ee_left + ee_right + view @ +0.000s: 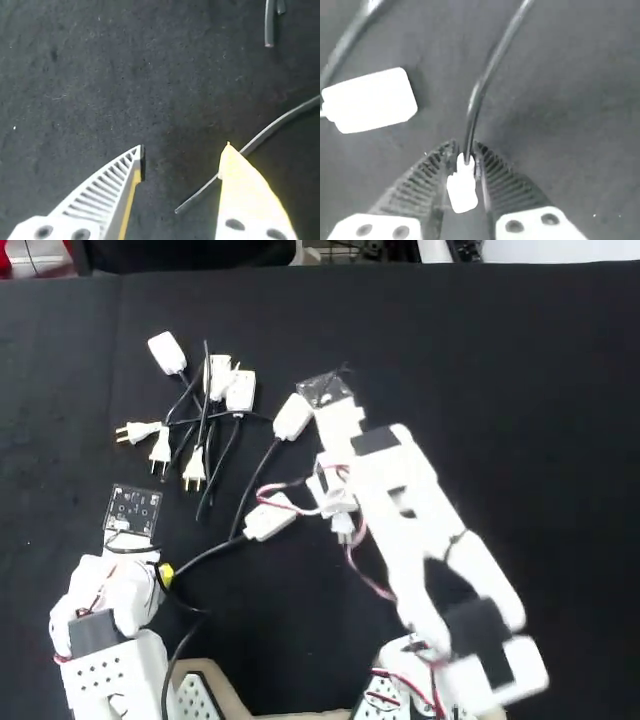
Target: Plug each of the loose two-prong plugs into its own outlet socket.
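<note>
High view: tangled cords [203,415] (plugs [160,448] among)

No text, number, label or sign can be read. The white sockets [166,352] and plugs [160,448] near the table's far left show plain faces. The dark boards [135,510] on the arms carry pale specks, too small to make out.
</note>
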`<action>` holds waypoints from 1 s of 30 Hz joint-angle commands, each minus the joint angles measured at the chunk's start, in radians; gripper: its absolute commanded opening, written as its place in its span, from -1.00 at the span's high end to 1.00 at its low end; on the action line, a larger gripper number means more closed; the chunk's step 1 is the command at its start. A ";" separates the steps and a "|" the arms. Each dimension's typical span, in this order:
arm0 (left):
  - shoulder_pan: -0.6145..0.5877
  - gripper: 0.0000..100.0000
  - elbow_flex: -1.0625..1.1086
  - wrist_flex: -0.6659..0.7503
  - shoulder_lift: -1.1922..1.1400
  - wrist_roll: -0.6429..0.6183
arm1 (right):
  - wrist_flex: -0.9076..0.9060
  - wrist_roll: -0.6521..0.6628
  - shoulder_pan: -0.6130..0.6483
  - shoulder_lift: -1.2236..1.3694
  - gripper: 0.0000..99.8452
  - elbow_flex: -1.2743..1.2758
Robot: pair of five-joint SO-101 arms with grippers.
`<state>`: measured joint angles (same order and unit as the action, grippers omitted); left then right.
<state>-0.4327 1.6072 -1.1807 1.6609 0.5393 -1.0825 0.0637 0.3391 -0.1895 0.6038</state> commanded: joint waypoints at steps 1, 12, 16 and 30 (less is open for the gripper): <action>0.012 0.50 -0.005 -0.006 0.006 0.040 | 0.072 -0.034 0.018 -0.156 0.97 0.064; 0.012 0.50 -0.002 -0.008 0.006 0.051 | 0.411 -0.121 0.155 -0.503 0.98 0.417; 0.012 0.50 -0.002 -0.008 0.006 0.051 | 0.620 -0.121 0.166 -0.642 0.98 0.595; 0.013 0.50 -0.004 -0.011 0.006 0.051 | 1.119 -0.121 0.232 -0.711 0.98 0.885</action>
<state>-0.4327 1.6134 -1.1807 1.6609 0.5823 -0.0806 -0.0483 0.5554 -0.9337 1.4860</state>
